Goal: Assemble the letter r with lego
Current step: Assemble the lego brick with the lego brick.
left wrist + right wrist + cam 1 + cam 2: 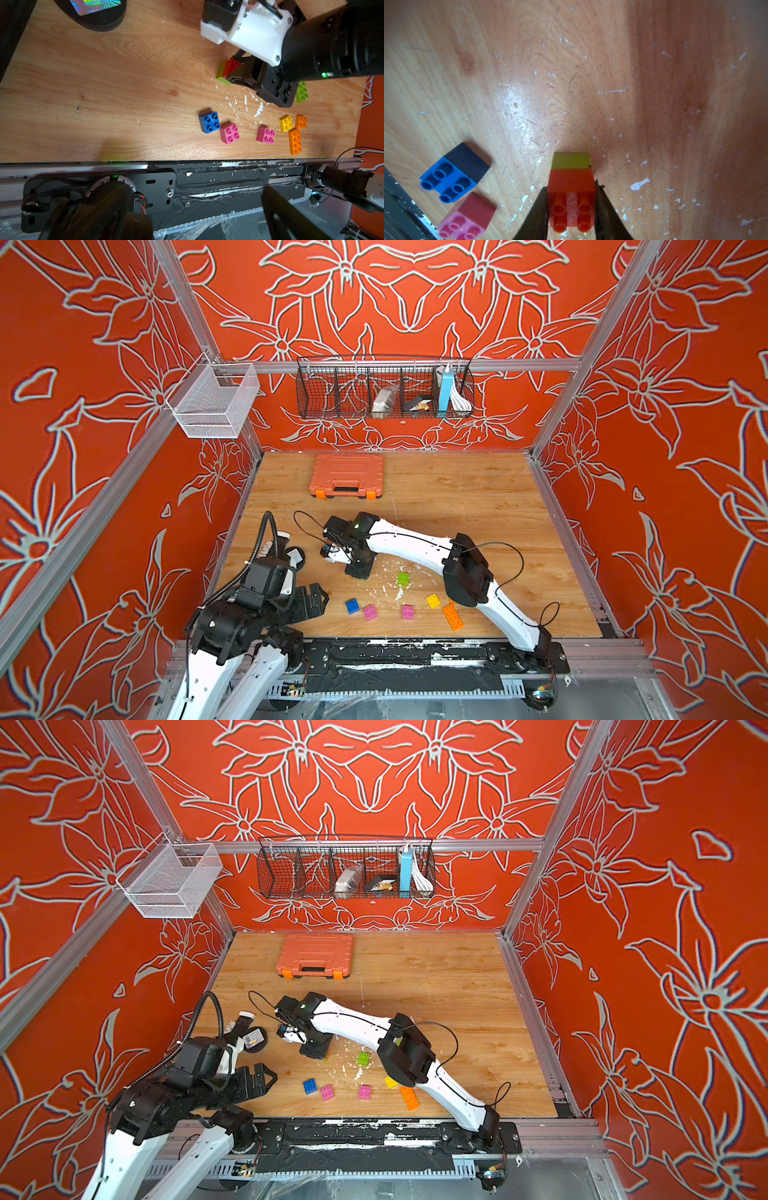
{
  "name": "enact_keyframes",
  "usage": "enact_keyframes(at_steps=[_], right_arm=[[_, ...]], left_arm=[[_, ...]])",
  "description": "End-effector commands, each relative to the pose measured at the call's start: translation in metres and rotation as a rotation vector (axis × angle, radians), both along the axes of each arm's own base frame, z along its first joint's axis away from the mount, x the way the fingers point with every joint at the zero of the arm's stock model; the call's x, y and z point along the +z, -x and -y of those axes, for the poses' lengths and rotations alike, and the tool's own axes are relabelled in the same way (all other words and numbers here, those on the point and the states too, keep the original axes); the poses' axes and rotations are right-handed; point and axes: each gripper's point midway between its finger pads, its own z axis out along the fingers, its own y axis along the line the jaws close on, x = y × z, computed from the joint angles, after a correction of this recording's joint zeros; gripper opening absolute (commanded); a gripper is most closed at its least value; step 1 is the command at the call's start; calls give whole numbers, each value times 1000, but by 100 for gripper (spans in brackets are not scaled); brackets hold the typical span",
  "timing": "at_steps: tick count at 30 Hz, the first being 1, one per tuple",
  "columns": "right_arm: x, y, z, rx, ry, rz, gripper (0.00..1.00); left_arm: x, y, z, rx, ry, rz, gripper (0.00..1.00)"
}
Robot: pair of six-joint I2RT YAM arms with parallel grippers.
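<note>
On the worktop (457, 497), the right pincer (572, 199) is clamped on a red brick (571, 182) stacked on a green brick (570, 160); the left pincer (318, 601) is apart, empty. Eight loose bricks (209, 121) wait, so most building is left

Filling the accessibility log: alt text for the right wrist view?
The right end effector grips a red brick stacked on a green brick, seen against the scratched wooden table. A blue brick and a pink brick lie close together, apart from the stack.
</note>
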Motion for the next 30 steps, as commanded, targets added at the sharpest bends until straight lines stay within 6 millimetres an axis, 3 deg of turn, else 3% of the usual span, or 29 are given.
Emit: enact_keyframes(at_steps=[1,6,14,26,30], right_arm=[[-70,20,27,-51,146,-126,0],[-88,25,41,-55,194,-146,0],[-97,21,85,-54,344,-83,0],[-85,19,149,-156,349,-88,0],[-79,21,162,-159,374,-90,0]], left_arm=[[-1,1,2,-22,4,-2,100],[-1,1,2,-22,4,-1,100],[-3,1,3,-28,4,-14,100],[-5,-2,3,-20,-7,-48,100],[-6,-2,2,-12,-14,-58,99]])
